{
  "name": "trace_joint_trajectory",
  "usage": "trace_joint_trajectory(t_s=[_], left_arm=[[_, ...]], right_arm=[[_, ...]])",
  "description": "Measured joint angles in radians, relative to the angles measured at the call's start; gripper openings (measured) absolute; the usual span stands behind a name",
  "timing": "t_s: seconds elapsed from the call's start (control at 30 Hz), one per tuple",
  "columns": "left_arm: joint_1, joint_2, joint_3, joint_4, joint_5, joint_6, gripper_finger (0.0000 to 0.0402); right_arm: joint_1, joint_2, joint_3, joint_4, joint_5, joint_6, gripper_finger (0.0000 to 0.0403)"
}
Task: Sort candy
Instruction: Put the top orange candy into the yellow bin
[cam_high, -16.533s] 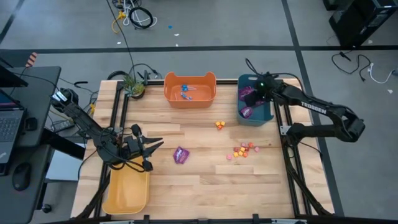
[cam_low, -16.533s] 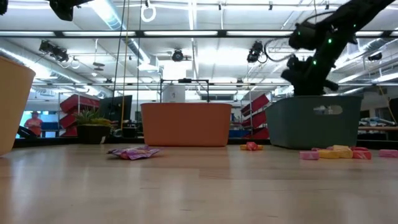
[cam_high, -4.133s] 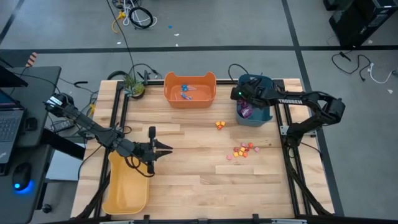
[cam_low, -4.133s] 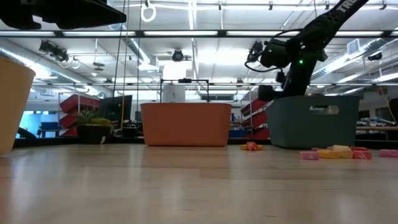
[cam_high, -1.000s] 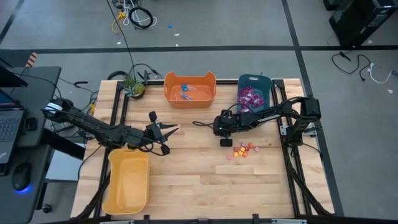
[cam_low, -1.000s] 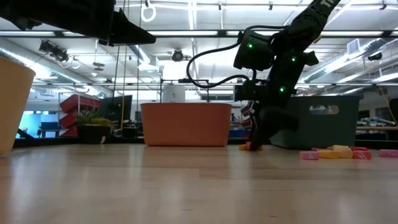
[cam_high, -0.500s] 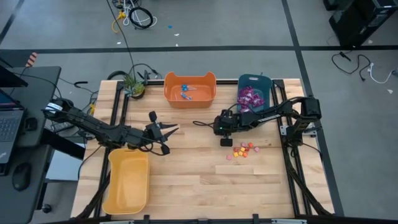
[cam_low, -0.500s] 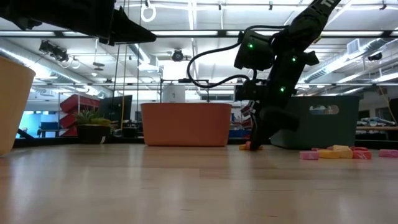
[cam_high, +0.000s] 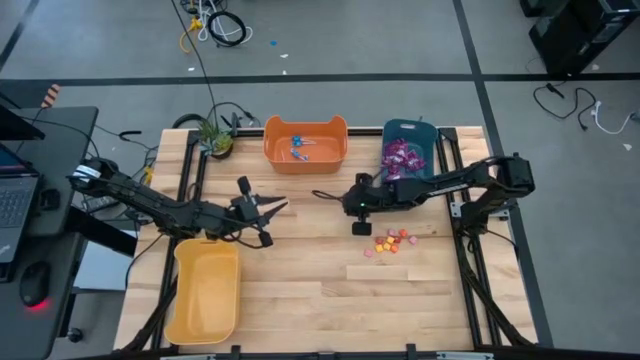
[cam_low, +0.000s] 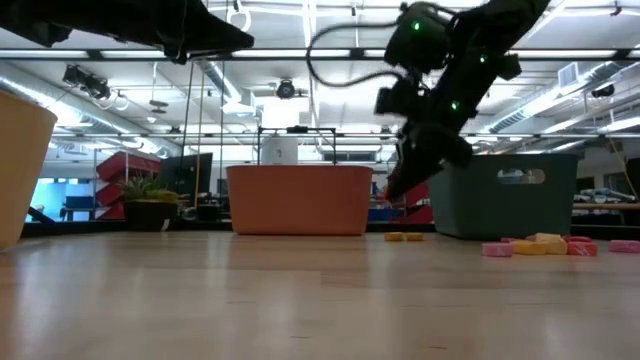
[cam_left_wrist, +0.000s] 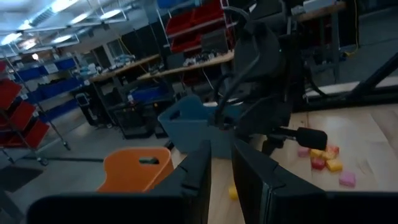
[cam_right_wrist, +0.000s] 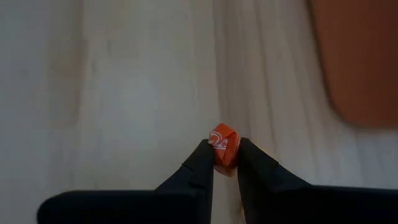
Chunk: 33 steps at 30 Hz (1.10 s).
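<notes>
Since the frame half a second earlier the right arm has lifted off the table; one small orange candy (cam_right_wrist: 223, 144) has come up with it, and only two yellow pieces are left on the wood where the three lay; the left arm is unchanged.

The orange candy is pinched between the fingertips of the right gripper (cam_right_wrist: 224, 155), held clear of the tabletop, in the air near the table's middle, between the orange bin (cam_high: 305, 145) and the teal bin (cam_high: 407, 170); the piece is roughly square, so no long axis matters.

A cluster of small orange, red and pink pieces (cam_high: 390, 241) remains on the wood just beside the right gripper (cam_high: 356, 205); purple packets (cam_high: 401, 157) lie in the teal bin; blue lollipops (cam_high: 298, 148) lie in the orange bin.

Judgement: the empty yellow bin (cam_high: 204, 298) is probably the destination; it lies well apart, across the table on the left arm's side, so a long carry is needed.

The left gripper (cam_high: 268, 212) hovers above the table near the yellow bin, fingers slightly parted, holding nothing.
</notes>
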Motion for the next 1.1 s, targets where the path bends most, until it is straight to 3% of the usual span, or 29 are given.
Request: trace_joint_trajectory(t_s=[0.3, 0.63, 0.83, 1.1], left_arm=[[0.000, -0.044, 0.000, 0.138, -0.012, 0.100, 0.0067], [-0.009, -0.181, 0.000, 0.179, -0.003, 0.007, 0.0067], [-0.033, -0.247, 0.000, 0.181, 0.070, -0.007, 0.0067], [-0.046, -0.298, 0.000, 0.189, 0.072, -0.006, 0.0067]], right_arm=[[0.037, -0.035, 0.002, 0.321, -0.075, -0.056, 0.0049], [0.037, -0.035, 0.002, 0.675, -0.219, -0.063, 0.0049], [0.037, -0.035, 0.002, 0.809, -0.270, -0.056, 0.0049], [0.037, -0.024, 0.003, 0.933, -0.316, -0.053, 0.0049]])
